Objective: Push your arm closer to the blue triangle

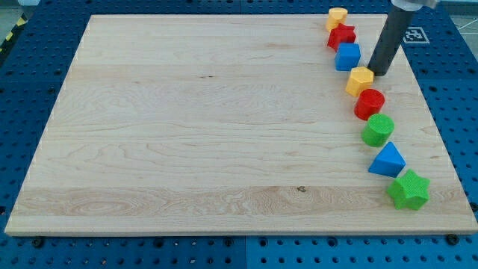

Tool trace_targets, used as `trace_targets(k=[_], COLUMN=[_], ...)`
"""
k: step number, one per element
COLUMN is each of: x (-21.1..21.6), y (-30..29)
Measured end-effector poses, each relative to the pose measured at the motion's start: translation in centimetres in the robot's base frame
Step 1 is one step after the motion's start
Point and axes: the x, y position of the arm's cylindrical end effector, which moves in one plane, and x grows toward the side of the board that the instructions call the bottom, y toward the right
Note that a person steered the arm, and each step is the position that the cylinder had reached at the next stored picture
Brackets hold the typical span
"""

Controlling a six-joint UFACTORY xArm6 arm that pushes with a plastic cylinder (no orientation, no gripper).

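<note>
The blue triangle (387, 160) lies near the view's right edge, low on the wooden board (187, 127). It sits between a green cylinder (378, 129) above it and a green star (408, 190) below it. My tip (378, 73) rests on the board near the view's top right, just right of a yellow hexagon (360, 80) and lower right of a blue cube (347, 57). The tip is well above the blue triangle in the view, with a red cylinder (369, 104) and the green cylinder in between.
A yellow heart (337, 16) and a red star (341, 35) stand at the top of the curved row of blocks. The board's right edge (441, 134) runs close to the row. Blue perforated table surrounds the board.
</note>
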Motion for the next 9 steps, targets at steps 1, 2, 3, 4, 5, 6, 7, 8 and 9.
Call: trace_targets(k=[1, 2, 3, 4, 5, 6, 7, 8, 9], x=[0.8, 2.9, 5.5, 8.8, 12.5, 13.7, 15.6, 16.5, 16.6], y=[0.0, 0.2, 0.5, 1.3, 2.4, 2.1, 2.1, 1.5, 0.6])
